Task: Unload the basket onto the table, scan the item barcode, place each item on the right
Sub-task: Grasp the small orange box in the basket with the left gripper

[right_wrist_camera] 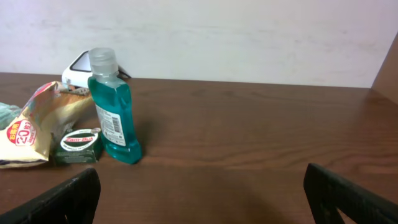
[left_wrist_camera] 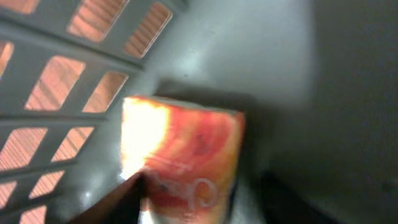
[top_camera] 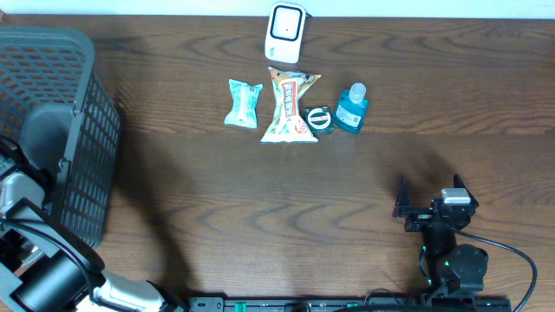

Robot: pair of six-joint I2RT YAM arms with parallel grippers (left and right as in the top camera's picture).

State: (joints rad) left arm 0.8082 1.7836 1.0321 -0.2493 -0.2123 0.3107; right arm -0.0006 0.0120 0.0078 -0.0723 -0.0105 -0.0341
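Centring on the orange box (left_wrist_camera: 186, 149) in the nine-o'clock basket (top_camera: 87, 113) is being advised for the left end effector (left_wrist_camera: 196, 208), its grip untellable, the right end effector (top_camera: 431, 195) being seen wide open, empty.

setting: mock shop checkout | signs: barcode scanner (top_camera: 285, 32), mesh basket (top_camera: 87, 130), snack packet (top_camera: 290, 108)

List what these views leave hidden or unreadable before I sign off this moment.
- orange box: left wrist view, motion blur; print and any barcode unreadable. Overhead, it is out of sight inside the basket.
- left tool: only dark blurred edges at the frame bottom; whether it grips the box cannot be told.
- teal bottle: right wrist view, label code too small.
- snack bag: right wrist view, cut by the left edge.
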